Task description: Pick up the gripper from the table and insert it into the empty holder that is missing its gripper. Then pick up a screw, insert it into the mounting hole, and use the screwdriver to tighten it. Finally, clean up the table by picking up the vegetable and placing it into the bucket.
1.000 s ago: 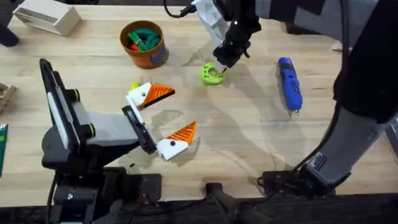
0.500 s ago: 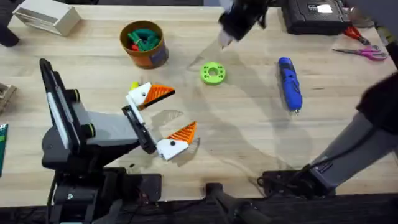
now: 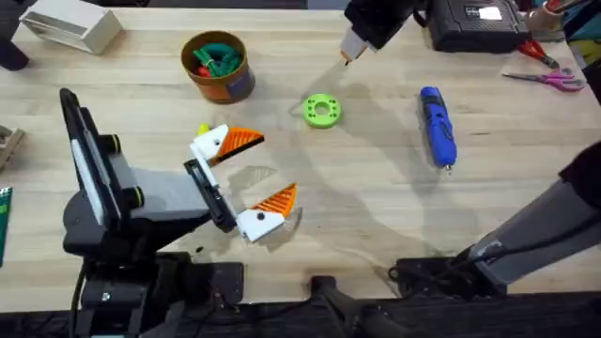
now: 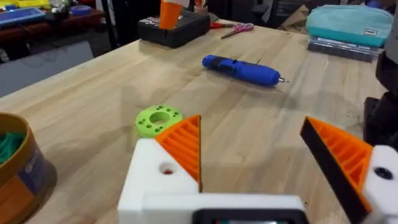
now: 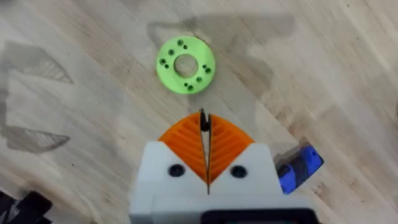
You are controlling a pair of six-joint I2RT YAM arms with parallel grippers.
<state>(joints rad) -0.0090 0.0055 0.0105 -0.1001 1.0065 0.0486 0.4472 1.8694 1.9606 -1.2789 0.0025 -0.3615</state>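
My left gripper (image 3: 272,167) rests open low over the table. Both of its white holder blocks (image 4: 165,180) carry an orange ribbed gripper tip (image 4: 185,144), the other tip (image 4: 339,152) facing it. My right gripper (image 5: 204,119) hangs high over the far side of the table, beyond the green ring (image 3: 321,110), shut on a thin dark screw (image 5: 202,122). The blue screwdriver (image 3: 438,127) lies to the right. A small yellow vegetable (image 3: 203,130) peeks out behind the left gripper's far finger. The orange bucket (image 3: 225,84) stands at the back left with green and red toys inside.
A white box (image 3: 70,23) sits at the far left corner. A black case (image 3: 470,21) and scissors (image 3: 549,77) lie at the far right. A teal pouch (image 4: 348,25) lies beyond the screwdriver.
My right gripper has lifted off the green ring and drawn back toward the far side, still shut. The left arm has not moved.
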